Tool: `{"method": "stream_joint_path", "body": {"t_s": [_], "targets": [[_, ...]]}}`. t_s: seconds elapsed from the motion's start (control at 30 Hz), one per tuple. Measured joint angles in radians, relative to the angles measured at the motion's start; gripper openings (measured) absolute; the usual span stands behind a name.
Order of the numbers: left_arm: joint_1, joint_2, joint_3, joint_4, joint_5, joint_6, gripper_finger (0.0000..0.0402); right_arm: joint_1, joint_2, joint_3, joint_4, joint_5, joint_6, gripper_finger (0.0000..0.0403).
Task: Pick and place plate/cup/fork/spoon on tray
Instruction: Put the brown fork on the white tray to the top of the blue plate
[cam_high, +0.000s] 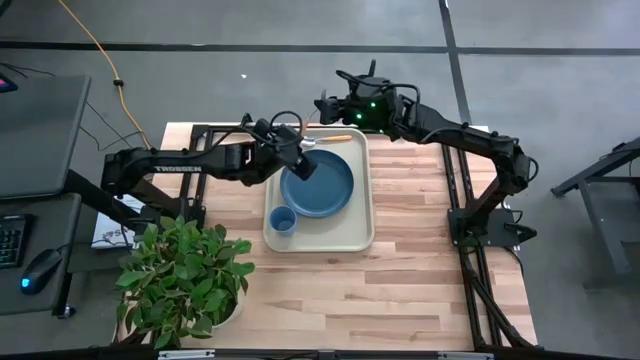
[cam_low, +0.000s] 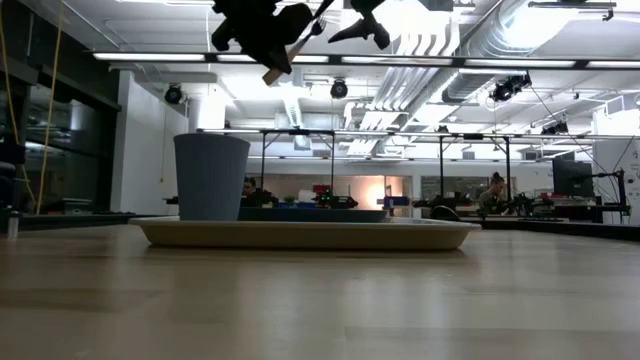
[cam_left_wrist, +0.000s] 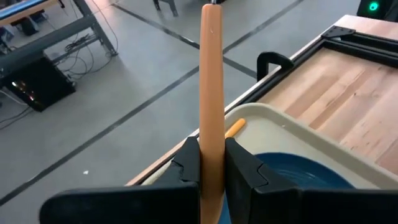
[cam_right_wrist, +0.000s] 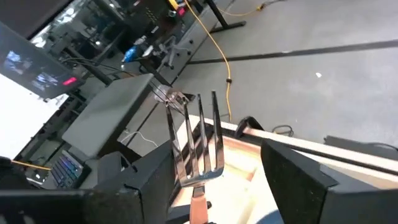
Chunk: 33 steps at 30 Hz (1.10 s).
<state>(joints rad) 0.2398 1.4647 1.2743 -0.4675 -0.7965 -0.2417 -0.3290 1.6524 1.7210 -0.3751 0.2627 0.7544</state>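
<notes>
Holding the fork: left gripper (cam_left_wrist: 211, 171), clenched on the orange-tan handle, which stands straight up between its fingers.
Spoon (cam_left_wrist: 211, 74): lying along the tray's far edge, its orange-tan handle to the right.
Left gripper place: above the plate's far left rim, seen from above.
Right gripper (cam_high: 338, 115): released, fingers spread wide, hanging over the tray's far edge.
Fork (cam_right_wrist: 198, 140): between the right fingers but touching neither; silver tines point up, orange-tan handle is in the left gripper, and it is in the air over the tray's far left part.
Plate (cam_high: 320, 185): dark blue, flat on the tray, filling its far and middle part.
Cup (cam_high: 282, 220): small and blue, upright on the tray's near left corner, just beside the plate.
Tray (cam_high: 350, 238): cream, in the middle of the wooden table (cam_high: 400, 290).
Potted plant (cam_high: 180, 275): near left corner of the table, apart from the tray.
</notes>
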Motion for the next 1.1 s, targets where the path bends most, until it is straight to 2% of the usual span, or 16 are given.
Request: {"method": "stream_joint_path", "body": {"t_s": [0.13,0.33,0.4,0.53,0.57,0.7,0.83,0.97,1.1], "targets": [[0.002,0.0,0.0,0.004,0.009,0.023,0.0015,0.001,0.0,0.0,-0.008,0.018,0.014,0.0183],[0.002,0.005,0.0,0.015,0.026,0.029,0.0015,0.001,0.0,0.0,-0.011,0.026,0.032,0.008],[0.003,0.005,0.0,0.019,0.028,0.03,0.0015,0.001,0.0,-0.001,-0.011,0.029,0.031,0.0057],[0.002,0.004,0.0,0.021,0.032,0.038,0.0059,0.002,0.0,-0.001,-0.015,0.031,0.0,0.0054],[0.002,0.0,0.0,0.017,0.043,0.041,0.0075,0.001,-0.001,-0.002,-0.027,0.035,-0.006,0.0034],[0.023,-0.047,0.0,-0.029,0.171,0.032,0.0133,-0.023,-0.019,-0.002,-0.089,0.025,-0.055,0.0004],[0.056,-0.123,0.0,-0.071,0.312,0.004,0.0171,-0.059,-0.052,-0.002,-0.132,-0.012,-0.193,0.0],[0.107,-0.214,0.0,-0.042,0.5,-0.057,0.0187,-0.092,-0.078,-0.002,-0.129,-0.18,-0.385,0.0001],[0.186,-0.268,0.0,0.004,0.711,-0.111,0.0192,-0.091,-0.082,-0.002,-0.117,-0.384,-0.481,0.0001]]}}
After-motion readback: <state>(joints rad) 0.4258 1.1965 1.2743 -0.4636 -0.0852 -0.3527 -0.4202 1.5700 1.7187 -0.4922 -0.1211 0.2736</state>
